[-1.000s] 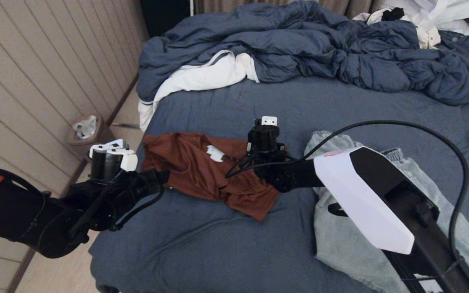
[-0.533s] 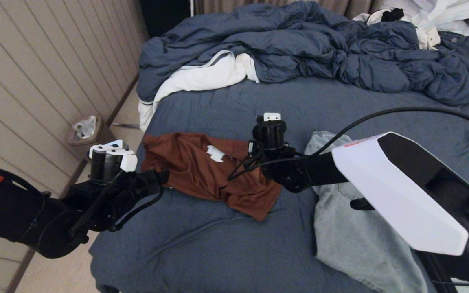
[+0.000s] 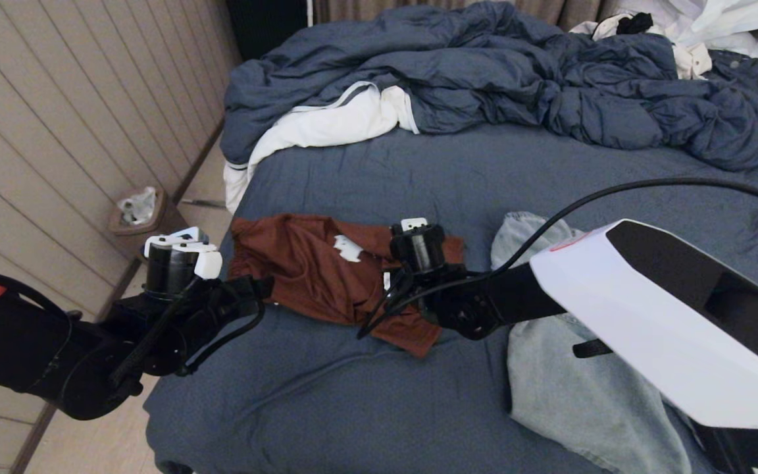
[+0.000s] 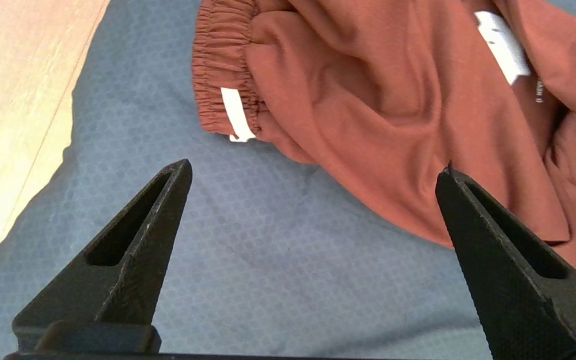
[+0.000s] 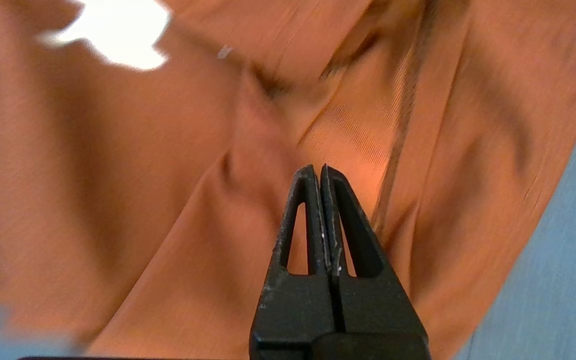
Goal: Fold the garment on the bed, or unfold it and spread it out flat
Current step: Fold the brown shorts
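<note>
Above the rust garment [image 5: 168,200], right claw [image 5: 320,170] pressed together, empty, left claw [image 4: 313,170] spread wide

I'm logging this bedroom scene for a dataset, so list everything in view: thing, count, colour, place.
bed: 1, slate-blue sheet, fills most of the head view.
duvet: 1, blue with white lining, bunched along the far side of the bed.
rust-brown garment: 1, crumpled, with white tags, near the bed's left edge.
grey garment: 1, pale grey, on the bed to the right of the brown one.
white clothing: a heap, far right corner.
waste bin: 1, brown, on the floor left of the bed.
wall: beige panels, left.
left gripper: 1, black, open, over the sheet beside the brown garment.
right gripper: 1, black, shut, over the brown garment.
</note>
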